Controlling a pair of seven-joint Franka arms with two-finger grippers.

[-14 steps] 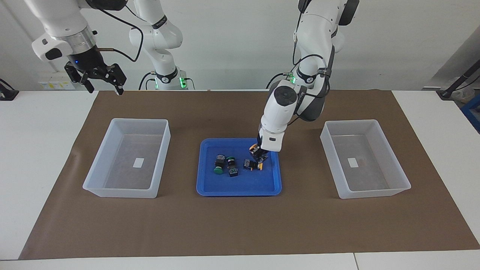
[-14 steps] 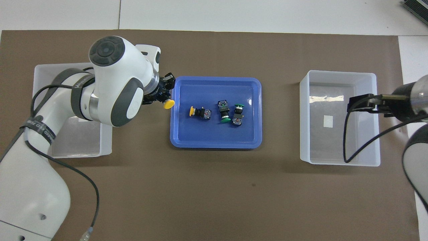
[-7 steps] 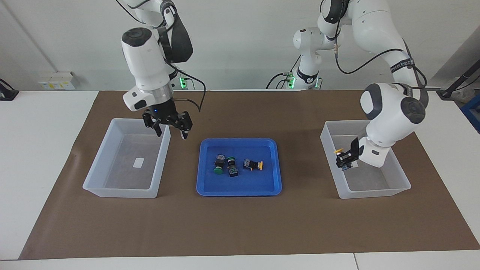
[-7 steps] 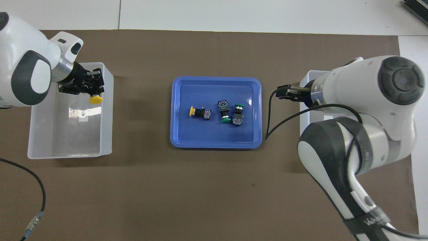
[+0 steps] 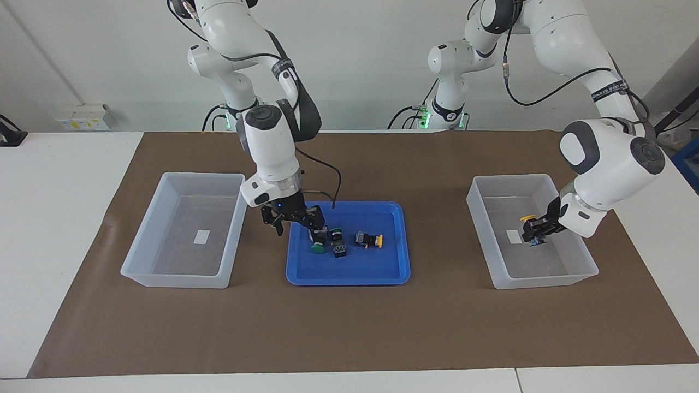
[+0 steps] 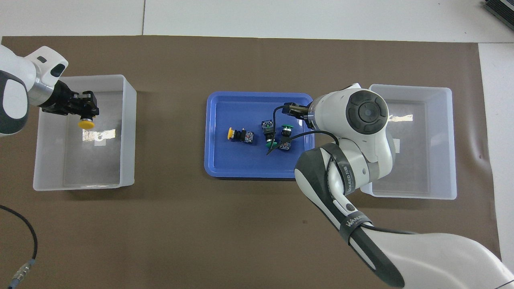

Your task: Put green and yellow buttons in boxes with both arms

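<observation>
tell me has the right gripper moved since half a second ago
Yes. The right gripper, open, has come from over the inner wall of the box at the right arm's end to over the blue tray, by the green buttons.

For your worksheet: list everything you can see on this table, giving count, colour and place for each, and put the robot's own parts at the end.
Yellow buttons: two; one held over the box at the left arm's end, one lying in the tray.
Green buttons: two, lying side by side in the tray.
Tray: one, blue, mid-table.
Boxes: two, translucent white, one at the left arm's end, one at the right arm's end.
Mat: one, brown, under everything.
Left gripper: black, shut on a yellow button.
Right gripper: black, open, over the tray near the green buttons.
</observation>
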